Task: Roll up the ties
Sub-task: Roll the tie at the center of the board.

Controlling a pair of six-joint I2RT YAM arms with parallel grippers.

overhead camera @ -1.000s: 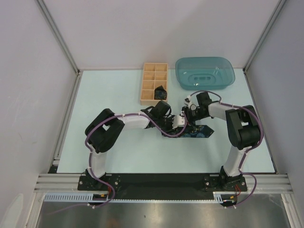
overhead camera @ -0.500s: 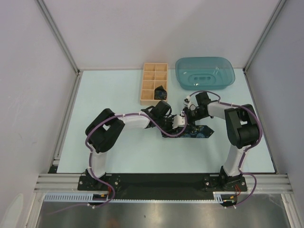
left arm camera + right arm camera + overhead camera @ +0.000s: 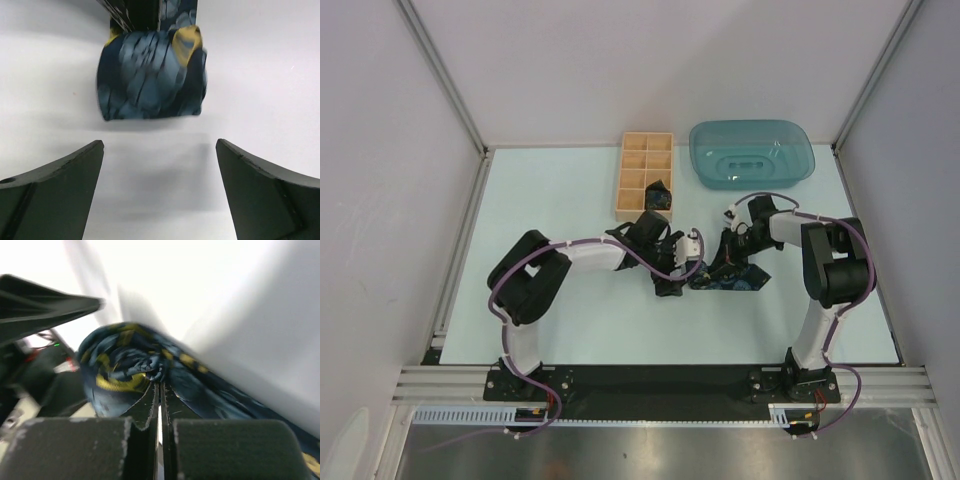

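1. Pale table [image 3: 570, 320], walled enclosure.
2. Wooden box [image 3: 632, 165], far centre; second tie [image 3: 658, 195] bundled in its near-right compartment.
3. Left gripper [image 3: 160, 145]: jaws wide apart, empty, just short of the roll.
4. Partly rolled tie [image 3: 152, 75]: lying mid-table.
5. Right gripper [image 3: 160, 412]: clamped on this tie's fabric beside the roll.
6. Teal tray [image 3: 752, 152], far right.

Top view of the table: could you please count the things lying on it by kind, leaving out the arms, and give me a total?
Ties: 2 (rolled tie, part-rolled tie)
Wooden box: 1
Teal tray: 1
Total: 4
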